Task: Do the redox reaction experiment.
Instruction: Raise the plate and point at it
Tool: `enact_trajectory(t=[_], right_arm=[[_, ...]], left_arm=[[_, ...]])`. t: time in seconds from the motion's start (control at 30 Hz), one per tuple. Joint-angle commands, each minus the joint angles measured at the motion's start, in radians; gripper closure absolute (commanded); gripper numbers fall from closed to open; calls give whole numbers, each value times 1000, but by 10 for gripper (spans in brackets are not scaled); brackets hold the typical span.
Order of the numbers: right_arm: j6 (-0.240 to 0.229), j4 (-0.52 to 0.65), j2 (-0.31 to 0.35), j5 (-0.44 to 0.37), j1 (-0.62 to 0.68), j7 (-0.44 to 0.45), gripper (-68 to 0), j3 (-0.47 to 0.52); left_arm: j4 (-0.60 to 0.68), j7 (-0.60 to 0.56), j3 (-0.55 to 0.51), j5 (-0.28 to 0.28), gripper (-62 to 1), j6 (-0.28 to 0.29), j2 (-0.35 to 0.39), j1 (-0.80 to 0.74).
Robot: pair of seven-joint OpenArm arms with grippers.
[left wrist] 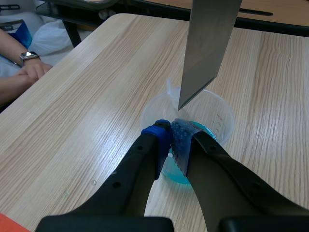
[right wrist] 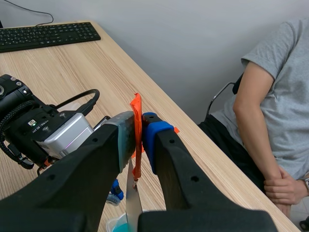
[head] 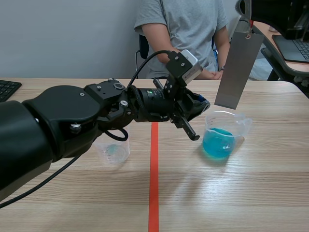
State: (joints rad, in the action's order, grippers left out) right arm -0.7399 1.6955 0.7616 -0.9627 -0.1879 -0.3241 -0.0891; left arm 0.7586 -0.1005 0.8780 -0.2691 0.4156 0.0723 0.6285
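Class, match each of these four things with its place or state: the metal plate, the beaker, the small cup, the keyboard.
Things:
1. metal plate
2. beaker
3. small cup
4. keyboard

Places or states:
A. holds blue liquid
B. black, at the table edge
C. hangs from the right pincer
D. clear, nearly empty

Pairs: 1-C, 2-A, 3-D, 4-B.

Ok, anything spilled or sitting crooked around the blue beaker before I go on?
No spill or damage shows. One oddity: the metal strip hangs tilted from the right gripper, one corner lowest, above the beaker and not in its blue liquid. The shut left gripper sits close by the beaker's rim.
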Motion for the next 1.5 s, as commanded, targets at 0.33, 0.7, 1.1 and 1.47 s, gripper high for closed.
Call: enact_trajectory(t=[0.33, 0.7, 1.1, 1.47], right_arm=[[-6, 13, 14, -18, -23, 11, -15, 14], [-6, 13, 14, -18, -23, 12, -15, 14], [-6, 13, 14, -18, -23, 12, -15, 14], [-6, 13, 14, -18, -23, 12, -15, 14]], left_arm=[[19, -11, -2, -10, -49, -2, -8, 18], [21, -21, -4, -11, -49, -2, 13, 6], [260, -25, -96, -87, -49, -2, 255, -111], [595, -14, -354, -211, -49, -34, 618, -446]])
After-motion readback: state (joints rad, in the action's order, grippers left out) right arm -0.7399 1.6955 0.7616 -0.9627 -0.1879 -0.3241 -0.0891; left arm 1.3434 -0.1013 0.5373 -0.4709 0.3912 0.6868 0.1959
